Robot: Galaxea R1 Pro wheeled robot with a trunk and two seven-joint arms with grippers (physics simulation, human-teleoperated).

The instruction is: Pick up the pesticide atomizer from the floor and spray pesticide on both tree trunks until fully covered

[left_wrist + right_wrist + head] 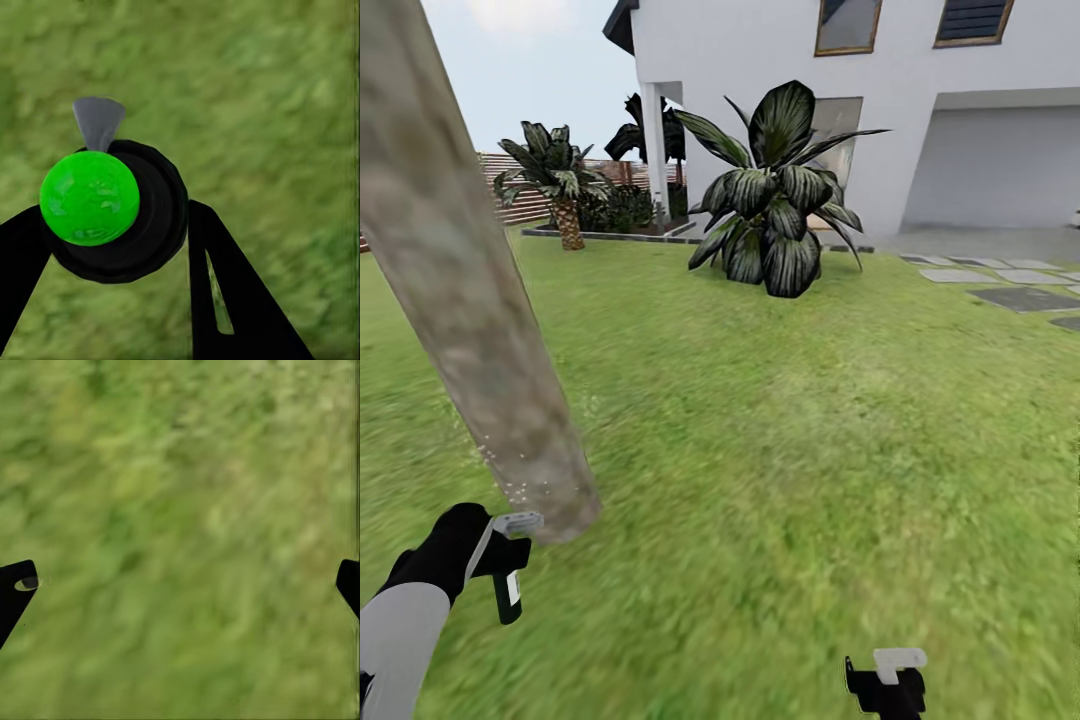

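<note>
Gripped between the two black fingers (pixel 225 285) of the left gripper (pixel 112 225), the pesticide atomizer (pixel 112 217) has plainly been lifted off the floor, so the pick-up part of the task looks finished. From the left wrist its bright green top sits on a round black body, with a grey tab sticking out over the lawn (pixel 285 90). From the head, the left gripper (pixel 500 560) holds a grey-and-black piece of the sprayer right beside the base of the tree trunk (pixel 470 290), which is the landmark here.

That trunk is thick, mottled grey-brown with greenish patches, and leans across the head view. A few whitish specks of pesticide (pixel 510 480) show low on the trunk and just beside it, close to the sprayer. I judge spraying of this tree to be under way at its lower part; higher up the trunk I cannot make out any droplets, so full cover is not shown.

Well away from the trunk, across the grass, the right gripper (pixel 887 683) hangs low with its jaws spread wide and nothing between them; its wrist camera looks at blurred lawn (pixel 180 510).

Beyond the trunk stand a dark broad-leaved plant (pixel 775 200), a short palm (pixel 555 180) and a white house (pixel 920 110). A second thick trunk is nowhere among these, so the other tree is apparently left to do
</note>
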